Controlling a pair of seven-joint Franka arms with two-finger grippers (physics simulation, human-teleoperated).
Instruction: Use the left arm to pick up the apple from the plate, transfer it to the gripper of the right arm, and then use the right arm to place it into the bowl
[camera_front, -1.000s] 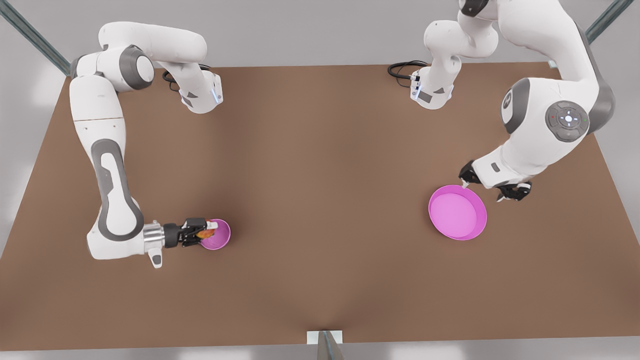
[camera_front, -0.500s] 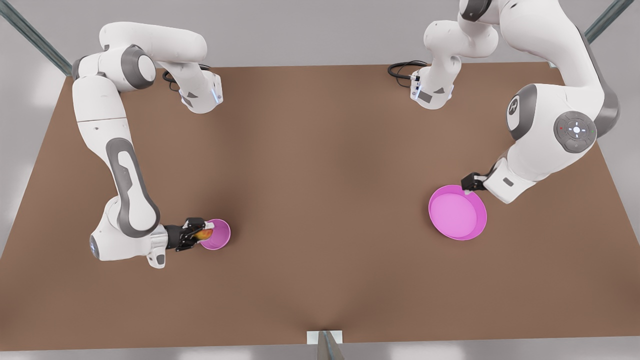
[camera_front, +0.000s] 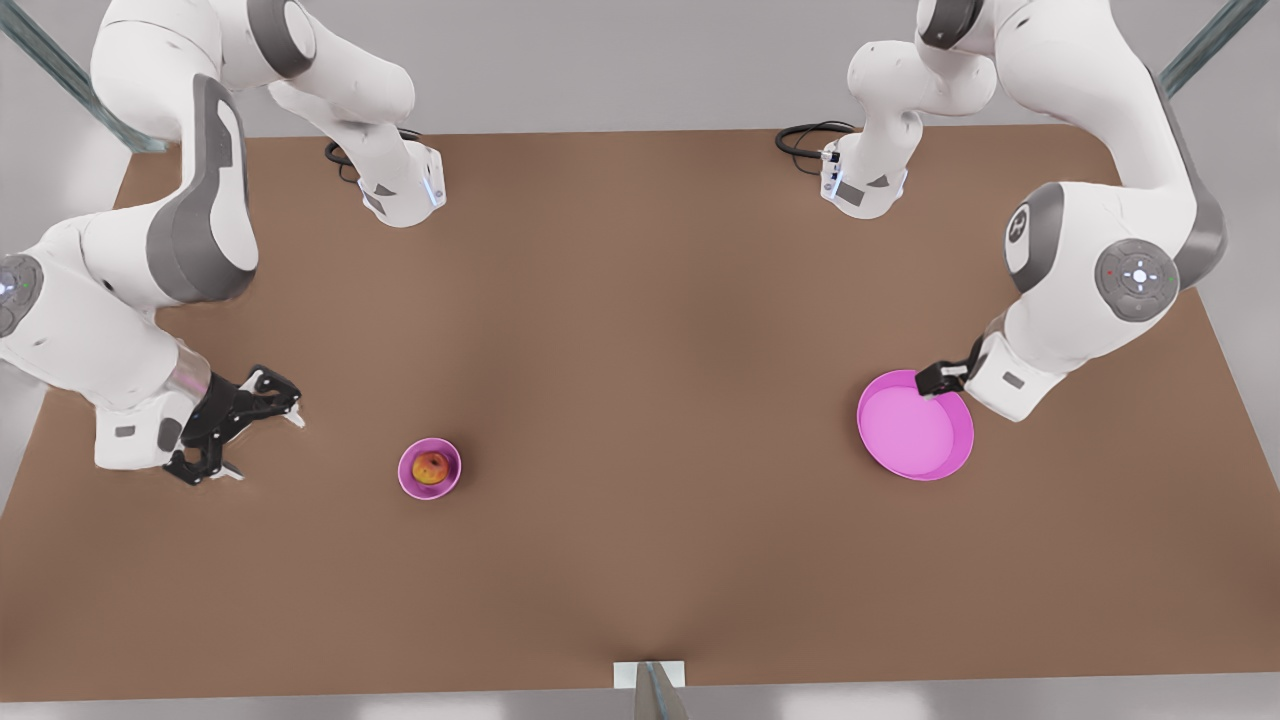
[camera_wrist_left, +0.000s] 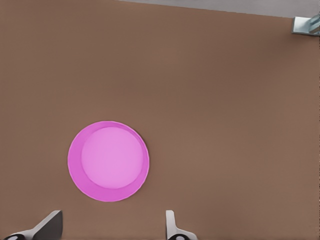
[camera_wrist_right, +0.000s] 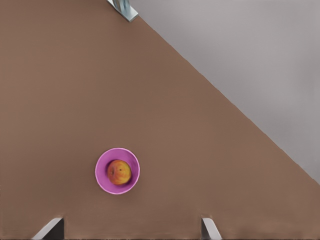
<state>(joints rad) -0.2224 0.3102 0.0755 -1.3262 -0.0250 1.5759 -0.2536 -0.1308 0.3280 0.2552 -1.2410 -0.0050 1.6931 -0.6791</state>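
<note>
Off to the bowl side of your right pincer (camera_front: 243, 425), well apart from its spread, empty fingertips, you can see the small reddish-orange apple (camera_front: 431, 467) resting inside the small, deep magenta-pink bowl (camera_front: 448, 484) on the brown bench (camera_front: 640, 350). That pincer sits on the front view's left, and its own wrist camera looks down on the apple (camera_wrist_right: 119, 172) sitting centred in the bowl (camera_wrist_right: 103, 176), ahead of the two open fingertips (camera_wrist_right: 50, 228) and between their lines. Your left pincer (camera_front: 940, 379), on the front view's right, hangs at the rim of the wide, shallow magenta-pink plate (camera_front: 915, 425); its wrist view shows the plate (camera_wrist_left: 108, 161) bare, with the fingers (camera_wrist_left: 47, 225) parted and nothing between them. Judging by how things lie, the placing looks done: the apple is in the bowl and neither pincer grips anything. The relation that matters now is that the right pincer is much the nearer one to the apple, which lies toward the bench's middle from it, while the left one is far across the bench. The apple is round, so it has no long axis for you to line up with.
</note>
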